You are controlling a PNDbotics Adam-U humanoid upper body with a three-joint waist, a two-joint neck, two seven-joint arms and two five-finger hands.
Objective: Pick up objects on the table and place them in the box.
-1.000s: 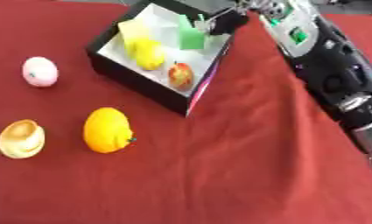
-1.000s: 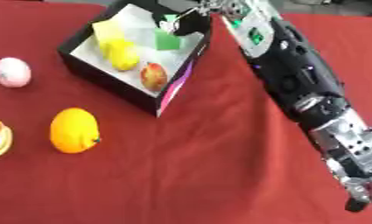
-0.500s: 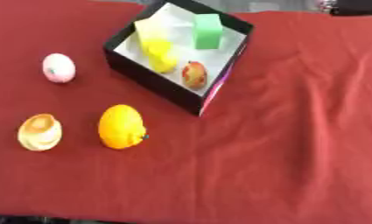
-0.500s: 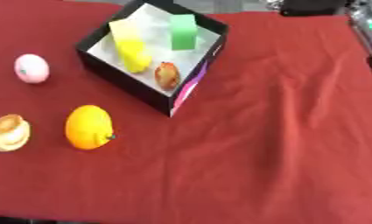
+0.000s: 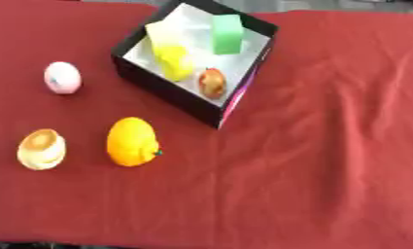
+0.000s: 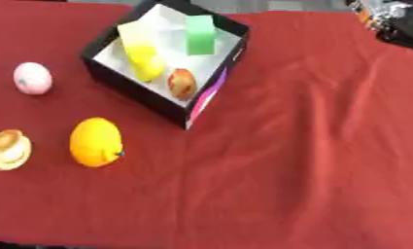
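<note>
- Sitting between picks, we judge: the box (image 5: 243, 95) at twelve o'clock already holds a green block (image 5: 227, 34), a yellow piece (image 5: 174, 61) and a small reddish-orange fruit (image 5: 212, 82), all on its white lining.
- Three things wait outside on the red cloth (image 5: 328, 146): a pink egg-shaped thing (image 5: 62, 77) at nine o'clock of the box, an orange fruit (image 5: 132, 142) at seven o'clock of it, and a tan round pastry-like piece (image 5: 41, 149) just left of that fruit.
- We see neither hand on the table. At two o'clock of the right eye view only a dark, blurred bit of the right arm (image 6: 392, 19) shows, so we cannot tell how its fingers stand; the left hand is out of view.
- Next move, as we read it: reach for one of the three, the orange fruit lying closest to the box, and lift it over the near black wall.
- Against a second ago, the right arm that stretched over the box has pulled away, and the green block now lies inside.
- The whole picture has shifted, so our camera has moved.
</note>
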